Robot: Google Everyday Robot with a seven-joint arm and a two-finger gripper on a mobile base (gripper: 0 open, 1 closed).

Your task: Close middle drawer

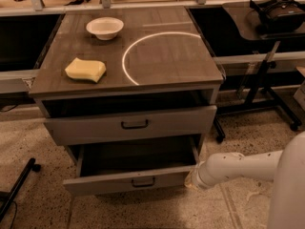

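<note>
A dark tubular leg (19, 187) slants over the floor at far left. On the cabinet's grey-brown surface (190, 78), a yellow sponge (86, 69) lies flat near the left edge, toward the front-left corner. Behind it, close to the back edge and left of centre, a white bowl (105, 34) stands upright; its inside shows only white. A thin white ring (124, 61) marked on the surface curves across the right half, from near the front edge round toward the back-right corner.

Under the surface, the top drawer (86, 128) stands slightly out, with a dark strip of its inside showing above its front panel and a dark bar handle (134, 124) at centre. Below it the middle drawer (105, 184) stands well out toward the camera. Its dark inside shows only bare floor and side walls, and a small handle (143, 182) sits at the centre of its shallow front.

The gripper (192, 180) is at the middle drawer's front-right corner, right against the end of the front panel. Whether the jaws are spread or closed does not show. Its white arm (238, 166) reaches in from the lower right.

At upper right, well apart from the cabinet, a black headset (279, 11) rests on a dark side table (243, 25)
</note>
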